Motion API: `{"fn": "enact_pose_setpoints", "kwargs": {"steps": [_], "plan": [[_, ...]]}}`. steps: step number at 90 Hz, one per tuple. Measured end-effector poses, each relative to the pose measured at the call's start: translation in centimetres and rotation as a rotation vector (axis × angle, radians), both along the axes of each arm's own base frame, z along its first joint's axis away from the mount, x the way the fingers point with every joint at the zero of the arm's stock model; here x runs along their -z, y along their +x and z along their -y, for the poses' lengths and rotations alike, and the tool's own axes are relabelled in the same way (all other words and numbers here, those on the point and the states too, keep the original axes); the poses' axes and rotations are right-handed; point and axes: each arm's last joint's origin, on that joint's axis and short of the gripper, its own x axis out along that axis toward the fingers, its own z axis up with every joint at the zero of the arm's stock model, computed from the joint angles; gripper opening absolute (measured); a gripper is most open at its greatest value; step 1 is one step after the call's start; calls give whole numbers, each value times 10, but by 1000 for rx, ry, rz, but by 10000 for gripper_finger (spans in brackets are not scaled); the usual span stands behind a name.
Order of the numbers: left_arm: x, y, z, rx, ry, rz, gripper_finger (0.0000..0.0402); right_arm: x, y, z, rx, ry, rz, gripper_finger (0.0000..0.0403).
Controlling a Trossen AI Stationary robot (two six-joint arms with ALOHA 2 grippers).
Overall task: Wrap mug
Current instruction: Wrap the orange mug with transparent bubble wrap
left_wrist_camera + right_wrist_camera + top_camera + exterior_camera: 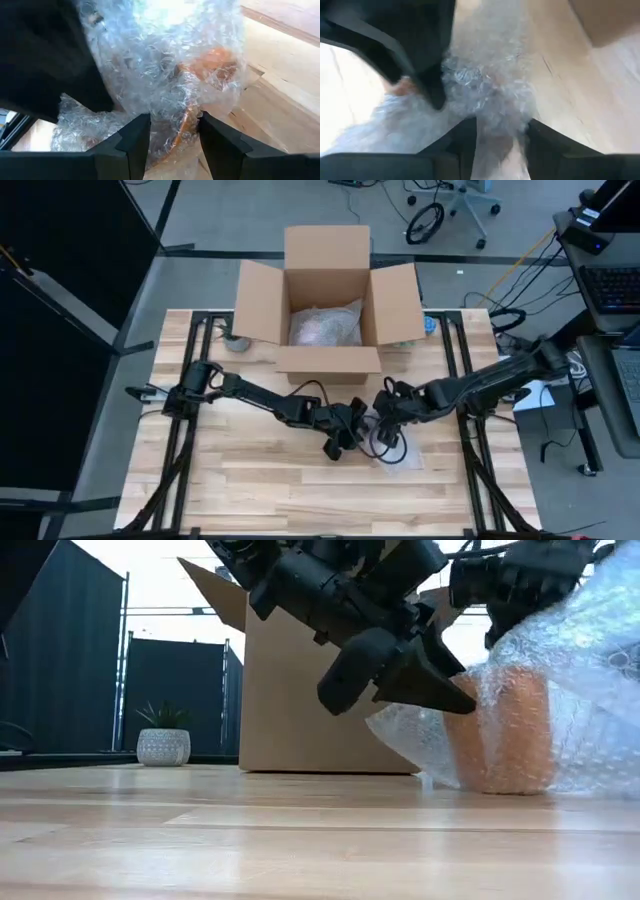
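I have both arms meeting near the middle of the tabletop [250, 480], just at 6 o'clock from the open cardboard box [327, 305]. The orange mug [505, 735] stands on the wood there, draped in bubble wrap [590, 650] that bunches over and around it. My left gripper [174, 135] reaches in from 9 o'clock; its fingers [132, 137] are set narrow with a fold of the wrap and the mug's orange edge between them, though I cannot tell whether they truly pinch it. My right gripper [501, 131] comes in from 3 o'clock, its fingers [542, 137] likewise narrow around a bunch of wrap, contact unclear. Inside the box lies another wad of clear wrap [325, 325]. A small potted plant [163, 740] sits at the box's 9 o'clock side.
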Motion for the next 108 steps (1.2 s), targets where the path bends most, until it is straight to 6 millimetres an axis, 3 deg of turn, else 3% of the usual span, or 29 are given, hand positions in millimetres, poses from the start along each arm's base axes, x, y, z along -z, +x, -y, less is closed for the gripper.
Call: {"fn": "enact_pose_setpoints", "kwargs": {"steps": [22,60,79,108], "plan": [[4,-1,0,-8,2,-23,150,-32,3,-4,-33,40,97,121],[8,-2,0,-16,13,-41,150,6,29,-23,-39,-51,-2,121],[8,-2,-1,-33,25,-37,150,11,28,-20,21,-55,-44,121],[1,0,6,-34,39,-6,150,18,17,-35,22,-125,-73,121]]}}
